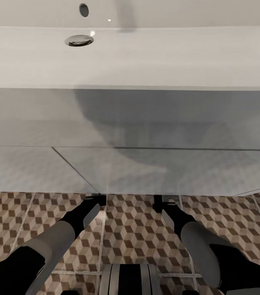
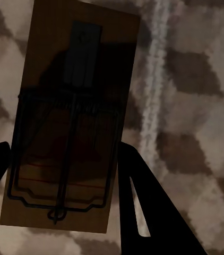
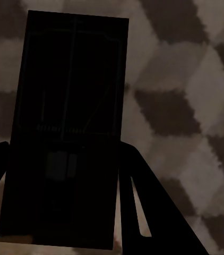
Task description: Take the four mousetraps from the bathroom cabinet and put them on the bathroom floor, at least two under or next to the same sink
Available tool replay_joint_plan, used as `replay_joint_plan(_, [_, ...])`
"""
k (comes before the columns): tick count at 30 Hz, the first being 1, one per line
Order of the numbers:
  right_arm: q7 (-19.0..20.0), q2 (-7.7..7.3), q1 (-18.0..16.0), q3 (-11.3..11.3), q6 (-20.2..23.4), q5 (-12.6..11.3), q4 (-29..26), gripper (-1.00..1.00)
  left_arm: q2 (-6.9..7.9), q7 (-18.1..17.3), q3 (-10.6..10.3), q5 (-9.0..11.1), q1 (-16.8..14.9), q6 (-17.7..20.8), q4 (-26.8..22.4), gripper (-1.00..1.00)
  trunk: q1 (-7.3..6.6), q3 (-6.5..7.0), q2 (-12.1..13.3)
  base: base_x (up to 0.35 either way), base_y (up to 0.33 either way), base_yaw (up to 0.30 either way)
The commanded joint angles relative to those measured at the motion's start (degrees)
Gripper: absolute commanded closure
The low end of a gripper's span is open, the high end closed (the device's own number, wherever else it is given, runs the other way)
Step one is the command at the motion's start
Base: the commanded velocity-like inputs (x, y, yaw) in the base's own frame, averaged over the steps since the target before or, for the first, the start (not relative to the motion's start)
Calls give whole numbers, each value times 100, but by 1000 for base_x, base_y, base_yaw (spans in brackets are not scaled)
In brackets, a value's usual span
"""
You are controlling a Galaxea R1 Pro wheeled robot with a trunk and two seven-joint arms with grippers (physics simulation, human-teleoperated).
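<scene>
Down by the cube-patterned bathroom floor (image 1: 134,233), the left gripper (image 2: 64,175) has its two fingers closed against the sides of a brown mousetrap (image 2: 69,106), wire parts facing the camera. The right gripper (image 3: 64,180) clamps a second mousetrap (image 3: 69,106), deep in shadow. Both arms reach to the foot of the white vanity (image 1: 146,172). Above it juts the sink (image 1: 146,53), its chrome drain (image 1: 79,40) at the far side.

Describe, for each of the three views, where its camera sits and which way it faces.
Head view: on the head, facing down over both arms at the sink and bathroom floor.
Left wrist view: near the left gripper, fingers flanking a mousetrap.
Right wrist view: near the right gripper, flanking a second mousetrap.
Shared: cube-patterned tiles.
</scene>
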Motion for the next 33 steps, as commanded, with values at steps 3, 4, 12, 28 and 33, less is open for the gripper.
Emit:
replay_joint_plan(3, [0,5,1,-47,32,39,-12,100,6,39,-43,52,-3,21,-11,100,2,-25,-3,0,0,0])
replay_joint_plan(4, [0,6,1,-47,32,40,-12,100,6,39,-41,53,-3,21,-11,100,4,-48,-4,0,0,0])
replay_joint_plan(12, [0,10,1,-47,32,32,-12,100,6,44,-39,54,-3,21,-11,100,9,-92,-7,0,0,0])
replay_joint_plan(28, [0,8,0,-47,32,31,-27,100,6,46,-39,46,-3,21,-11,100,20,-181,-12,0,0,0])
replay_joint_plan(33, [0,9,1,-47,32,31,-29,100,6,49,-39,45,-3,21,-14,100,22,-203,-13,0,0,0])
